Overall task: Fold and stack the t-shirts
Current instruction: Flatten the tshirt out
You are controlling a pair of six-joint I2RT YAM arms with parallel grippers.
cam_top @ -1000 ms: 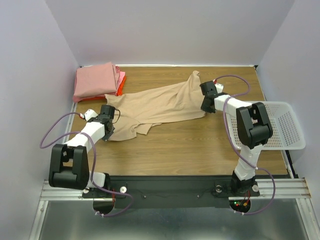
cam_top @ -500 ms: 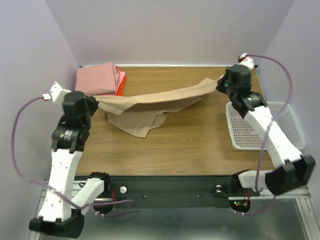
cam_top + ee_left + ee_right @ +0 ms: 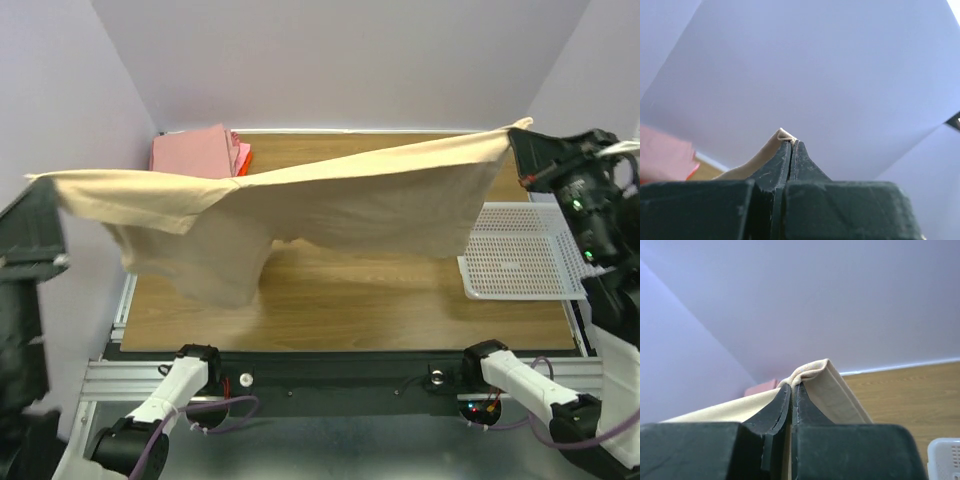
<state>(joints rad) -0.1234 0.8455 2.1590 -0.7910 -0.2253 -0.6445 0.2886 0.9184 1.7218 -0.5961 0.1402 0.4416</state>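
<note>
Lilac walls [image 3: 350, 60] box in a wood-grain table [image 3: 400, 300]. Top view: tan t-shirt [image 3: 370, 200] is lifted and stretched wide between the two arms, its upper edge running as a taut line from far left to back right. The body hangs as a sheet over the middle of the table, and a longer lobe sags at the left-front. Cannot tell if that lowest fold touches the wood.

Left end effector [image 3: 38, 190] sits high at the far left edge of the top view, clenched on one corner of the shirt. In the left wrist view, the left end effector [image 3: 791, 145] has its jaws pressed together. A small nub of the tan t-shirt [image 3: 782, 135] is pinched at the tips, and cloth trails off to the left.

Right end effector [image 3: 518, 142] is high at the right-back, clenched on the opposite corner. In the right wrist view, the right end effector [image 3: 792, 387] has closed jaws. A folded band of the tan t-shirt [image 3: 830, 385] bunches over the tips and falls to both sides.

Salmon-pink folded t-shirt [image 3: 190, 152] lies at the back-left corner of the table, partly hidden by the tan cloth. It sits on top of an orange-red t-shirt [image 3: 243, 170], whose edge peeks out on the right side.

White mesh basket [image 3: 525, 250] sits on the right side of the table, just beside the hanging right edge of the tan shirt.
</note>
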